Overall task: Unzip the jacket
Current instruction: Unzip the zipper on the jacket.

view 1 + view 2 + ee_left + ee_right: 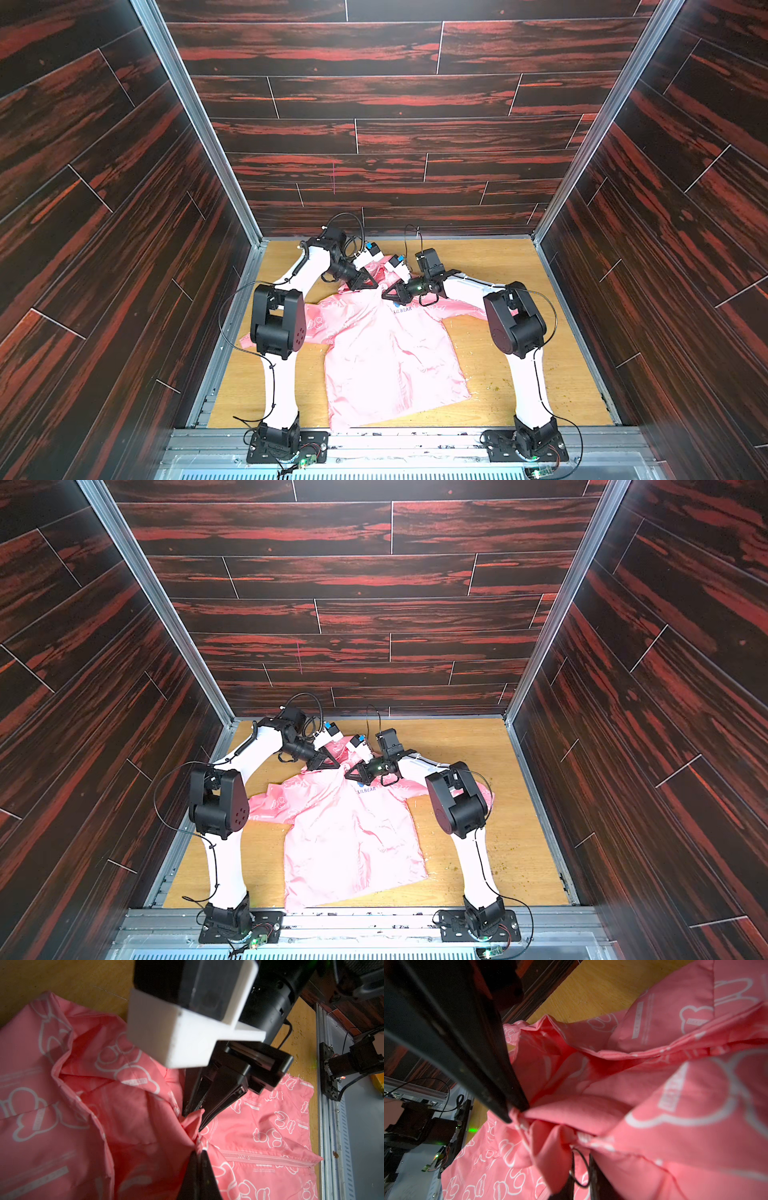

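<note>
The pink jacket [386,353] [349,833] lies flat on the wooden table [498,266], hood toward the back wall, with its LILBEAR logo [402,309] on the chest. Both grippers meet at the collar. My left gripper [375,286] [338,766] [197,1152] is shut on a bunched fold of collar fabric. My right gripper [384,296] [347,776] [581,1160] faces it, with a dark metal pull ring [587,1169] and pink fabric between its nearly closed fingers. In the left wrist view the zipper [259,1157] runs closed down the front.
Dark wood-pattern walls enclose the table on three sides. A metal rail [395,440] with both arm bases runs along the front edge. The jacket's sleeves spread under both arms' elbows. Small crumbs [494,388] dot the table at the right.
</note>
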